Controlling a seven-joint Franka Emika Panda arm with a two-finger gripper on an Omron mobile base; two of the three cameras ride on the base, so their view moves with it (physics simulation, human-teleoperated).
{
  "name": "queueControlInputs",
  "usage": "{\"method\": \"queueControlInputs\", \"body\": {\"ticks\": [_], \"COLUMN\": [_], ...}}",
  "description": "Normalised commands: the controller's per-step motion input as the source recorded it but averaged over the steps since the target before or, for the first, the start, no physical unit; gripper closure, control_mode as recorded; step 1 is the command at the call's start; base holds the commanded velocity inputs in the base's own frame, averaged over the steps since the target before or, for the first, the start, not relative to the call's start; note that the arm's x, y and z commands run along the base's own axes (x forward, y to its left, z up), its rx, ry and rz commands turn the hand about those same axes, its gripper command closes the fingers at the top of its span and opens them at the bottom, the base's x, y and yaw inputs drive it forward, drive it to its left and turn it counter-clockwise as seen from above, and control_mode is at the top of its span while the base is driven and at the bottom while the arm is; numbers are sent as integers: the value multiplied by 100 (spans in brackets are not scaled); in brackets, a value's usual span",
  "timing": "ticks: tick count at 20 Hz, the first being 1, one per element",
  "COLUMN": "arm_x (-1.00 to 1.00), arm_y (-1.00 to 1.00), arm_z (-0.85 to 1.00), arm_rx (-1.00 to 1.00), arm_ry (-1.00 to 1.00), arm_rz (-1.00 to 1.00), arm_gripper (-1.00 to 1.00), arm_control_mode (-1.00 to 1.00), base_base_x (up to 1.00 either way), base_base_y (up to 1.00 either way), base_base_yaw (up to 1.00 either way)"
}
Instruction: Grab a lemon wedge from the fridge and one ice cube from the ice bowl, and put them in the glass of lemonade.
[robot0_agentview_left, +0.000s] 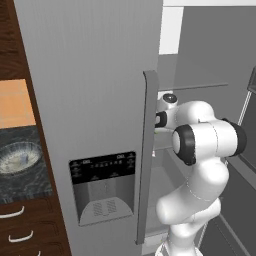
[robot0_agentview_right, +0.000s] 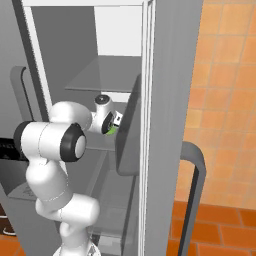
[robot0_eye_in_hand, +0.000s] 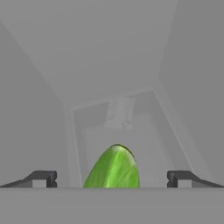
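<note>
1. Dark wooden cabinets (robot0_agentview_left: 20, 40) and a speckled counter (robot0_agentview_left: 25, 185) stand at the far left, with the ice bowl (robot0_agentview_left: 19, 156) resting on that counter, well apart from where the arm is working.

2. Moving right, the fridge (robot0_agentview_left: 95, 100) fills the middle of the room: its closed door carries the black dispenser panel (robot0_agentview_left: 102, 187) and a long vertical handle (robot0_agentview_left: 148, 150), while the other door (robot0_agentview_right: 172, 100) stands swung open against an orange tiled wall (robot0_agentview_right: 225, 100).

3. Into that open compartment the white arm (robot0_agentview_left: 200, 165) reaches, its wrist level with a middle shelf (robot0_agentview_right: 100, 142).

4. At the hand, the gripper (robot0_eye_in_hand: 112, 178) has its jaws spread wide and released, holding nothing; one dark fingertip (robot0_eye_in_hand: 41, 178) sits far left and the other far right in the hand view.

5. Between those tips lies the lemon wedge (robot0_eye_in_hand: 114, 168), centred and just ahead of the jaws, on the fridge shelf. Its long axis runs away from the hand, roughly along the line of approach, so the fingers would close across its narrow width.

6. It looks bright green, glossy and rounded at its far end, a small thing; from the right base view it is a mere green fleck (robot0_agentview_right: 111, 131) at the hand.
</note>
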Motion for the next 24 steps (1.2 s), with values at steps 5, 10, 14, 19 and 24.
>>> {"method": "queueControlInputs", "body": {"ticks": [5,10,14,19,24], "arm_x": [-5,-7,-8,0,0], "arm_y": [0,5,7,0,0], "arm_z": [0,5,5,-19,-25], "arm_rx": [0,0,0,0,0], "arm_ry": [0,0,0,2,5], "arm_rz": [0,0,0,0,0], "arm_gripper": [-100,-100,-100,-100,-100], "arm_control_mode": [-100,-100,-100,-100,-100], "base_base_x": [0,0,0,0,0], "base_base_y": [0,0,0,0,0], "base_base_yaw": [0,0,0,0,0]}}
